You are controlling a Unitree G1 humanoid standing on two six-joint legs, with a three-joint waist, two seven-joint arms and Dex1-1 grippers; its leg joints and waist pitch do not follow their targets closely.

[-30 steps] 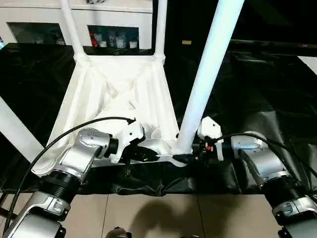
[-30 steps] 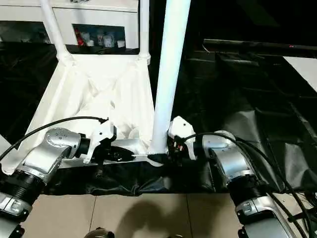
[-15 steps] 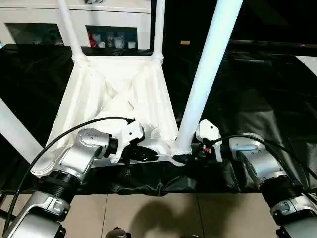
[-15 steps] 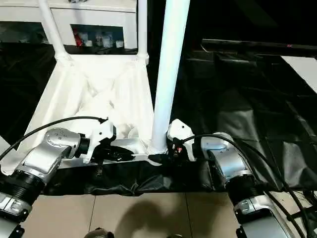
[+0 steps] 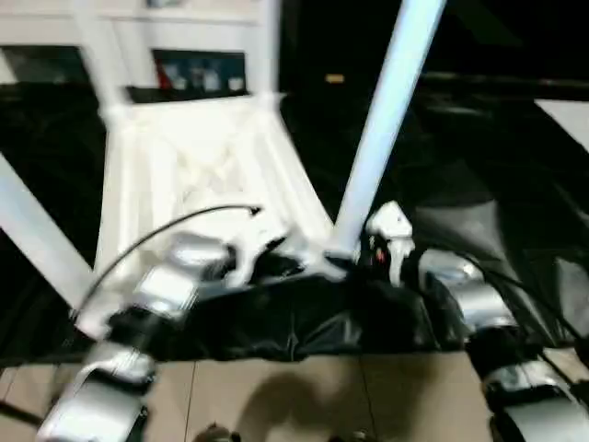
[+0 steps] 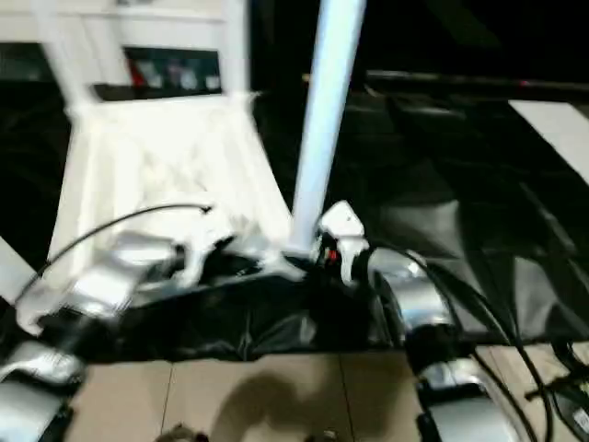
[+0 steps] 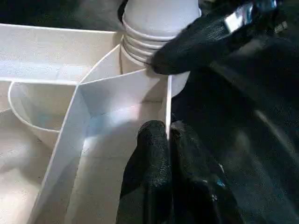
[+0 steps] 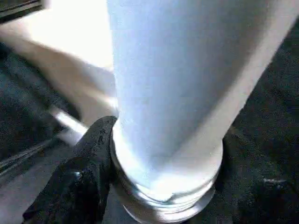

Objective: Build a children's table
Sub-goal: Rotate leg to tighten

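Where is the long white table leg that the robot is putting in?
The long white tapered leg stands in the near right corner socket of the upturned white plastic table top, just right of centre in the head views, with the right gripper around its base.

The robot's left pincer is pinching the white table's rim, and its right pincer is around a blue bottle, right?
Not a bottle. The right wrist view shows the right pincer around a white table leg. The left pincer does pinch the table's rim.
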